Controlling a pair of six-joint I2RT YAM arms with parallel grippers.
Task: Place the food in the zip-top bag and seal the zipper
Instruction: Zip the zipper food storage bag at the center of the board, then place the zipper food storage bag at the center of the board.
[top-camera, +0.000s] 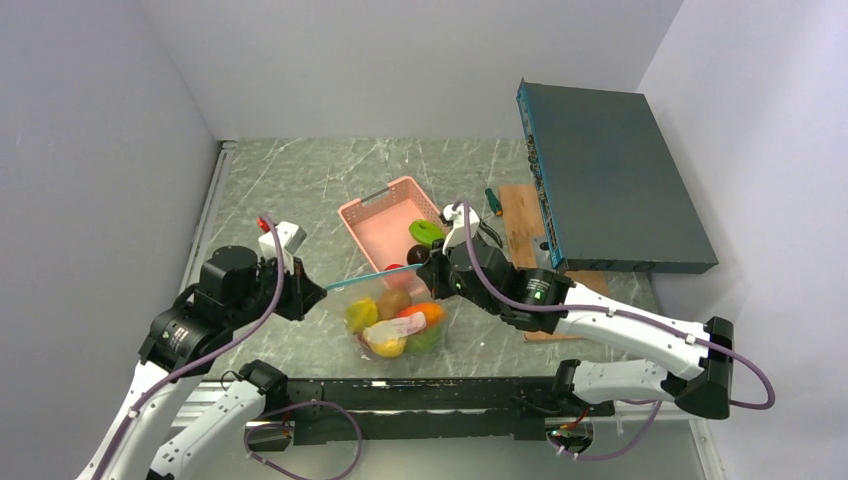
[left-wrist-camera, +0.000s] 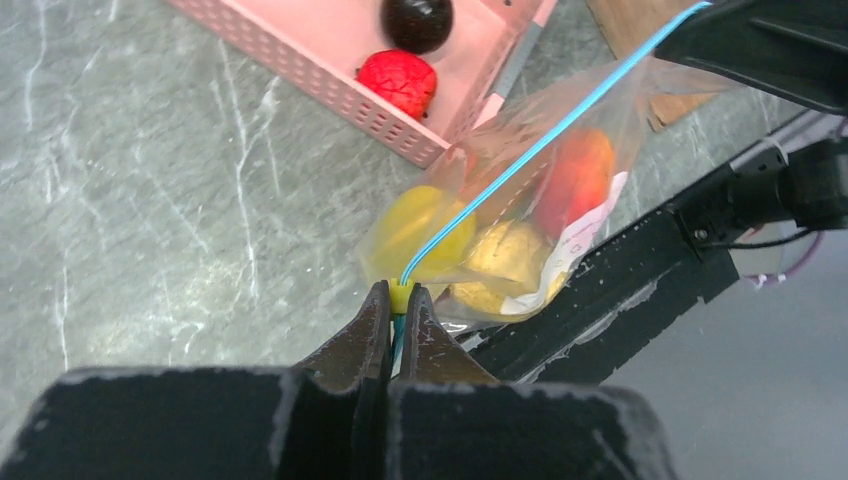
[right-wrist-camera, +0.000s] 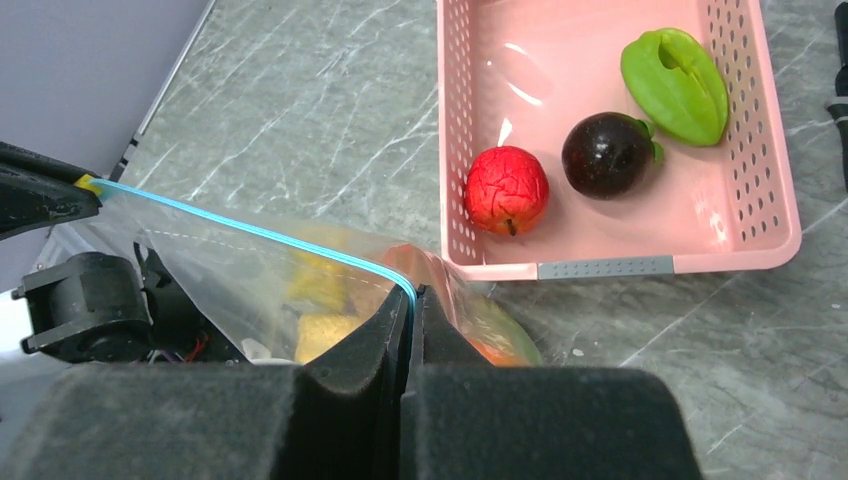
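The clear zip-top bag (top-camera: 395, 315) hangs between my two grippers above the table, holding several food pieces in yellow, orange, green and brown. Its teal-blue zipper (top-camera: 375, 277) is stretched taut between them. My left gripper (left-wrist-camera: 398, 296) is shut on the zipper's left end, at a small yellow tab (left-wrist-camera: 401, 295). My right gripper (right-wrist-camera: 413, 295) is shut on the zipper's right end. The bag (right-wrist-camera: 250, 275) shows in the right wrist view with yellow pieces inside. A red piece (right-wrist-camera: 507, 190), a dark purple piece (right-wrist-camera: 607, 154) and a green piece (right-wrist-camera: 676, 84) lie in the pink basket (right-wrist-camera: 760, 250).
The pink basket (top-camera: 372, 215) stands just behind the bag. A large dark flat box (top-camera: 610, 180) leans at the back right over a wooden board (top-camera: 520, 225). A black rail (top-camera: 420, 395) runs along the near edge.
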